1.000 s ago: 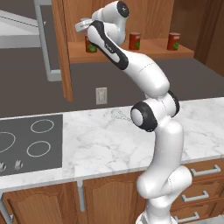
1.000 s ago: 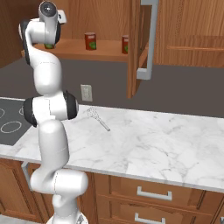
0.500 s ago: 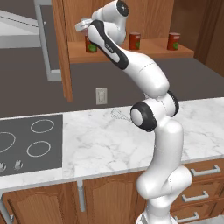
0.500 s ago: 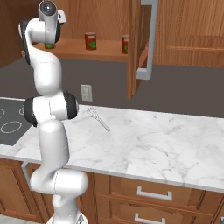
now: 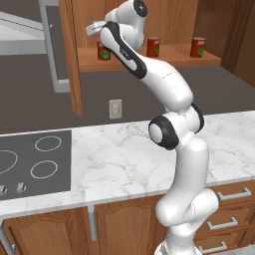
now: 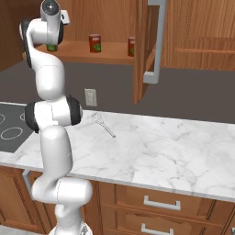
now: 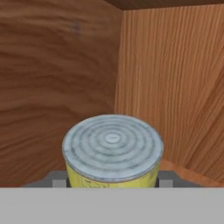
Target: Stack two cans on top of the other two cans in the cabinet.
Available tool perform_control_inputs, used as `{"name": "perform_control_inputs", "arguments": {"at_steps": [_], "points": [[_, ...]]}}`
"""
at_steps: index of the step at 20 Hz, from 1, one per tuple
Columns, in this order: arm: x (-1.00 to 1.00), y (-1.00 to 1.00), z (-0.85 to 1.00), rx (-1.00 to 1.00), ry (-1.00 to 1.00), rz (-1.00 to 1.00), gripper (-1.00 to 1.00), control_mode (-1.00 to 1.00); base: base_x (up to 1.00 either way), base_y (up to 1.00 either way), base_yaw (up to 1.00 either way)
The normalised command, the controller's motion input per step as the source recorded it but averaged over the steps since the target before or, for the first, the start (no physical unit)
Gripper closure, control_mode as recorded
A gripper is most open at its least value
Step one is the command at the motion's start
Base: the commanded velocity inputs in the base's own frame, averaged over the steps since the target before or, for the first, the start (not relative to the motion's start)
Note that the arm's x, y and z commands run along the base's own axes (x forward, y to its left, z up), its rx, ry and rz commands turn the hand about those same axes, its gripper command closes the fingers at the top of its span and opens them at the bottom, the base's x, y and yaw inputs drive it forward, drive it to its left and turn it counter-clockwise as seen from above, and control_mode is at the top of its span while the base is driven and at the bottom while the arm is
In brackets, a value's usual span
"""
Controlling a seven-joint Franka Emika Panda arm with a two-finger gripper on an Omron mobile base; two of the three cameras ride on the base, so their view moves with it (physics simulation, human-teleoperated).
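My gripper [image 7: 112,180] is shut on the pale can [image 7: 113,148], whose grey ringed top and yellow side fill the lower middle of the hand view, with the cabinet's back wall and side panel behind it. In the left base view the gripper [image 5: 94,30] is high at the left end of the cabinet shelf [image 5: 149,62], just above a red can [image 5: 103,51] that the arm partly hides. Two more red cans [image 5: 153,46] [image 5: 197,47] stand apart further right on the shelf. In the right base view they are the cans [image 6: 95,42] [image 6: 131,46].
The cabinet door [image 5: 50,45] hangs open to the left of the shelf, with a tall metal handle [image 6: 156,41]. Below lie the marble counter [image 5: 114,164], a wire whisk [image 5: 135,130], a wall outlet [image 5: 115,108] and the stove top [image 5: 30,159].
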Motion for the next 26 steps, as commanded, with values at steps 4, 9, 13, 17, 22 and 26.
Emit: {"name": "perform_control_inputs", "arguments": {"at_steps": [4,9,13,17,22,26], "points": [[0.02,0.0,0.08,0.0,0.0,0.0,1.0,-1.0,0.0,0.0,0.0],[-0.07,0.0,0.11,0.0,0.0,-0.02,1.0,-1.0,0.0,0.0,0.0],[-0.08,0.0,0.0,0.0,0.0,-0.03,1.0,-1.0,0.0,0.0,0.0],[-0.16,0.0,-0.07,0.0,0.01,-0.06,1.0,-1.0,0.0,0.0,0.0],[-0.08,0.0,-0.25,0.01,0.01,-0.05,1.0,-1.0,0.0,0.0,0.0],[0.03,0.0,-0.25,0.05,0.0,-0.02,1.0,-1.0,0.0,0.0,0.0]]}}
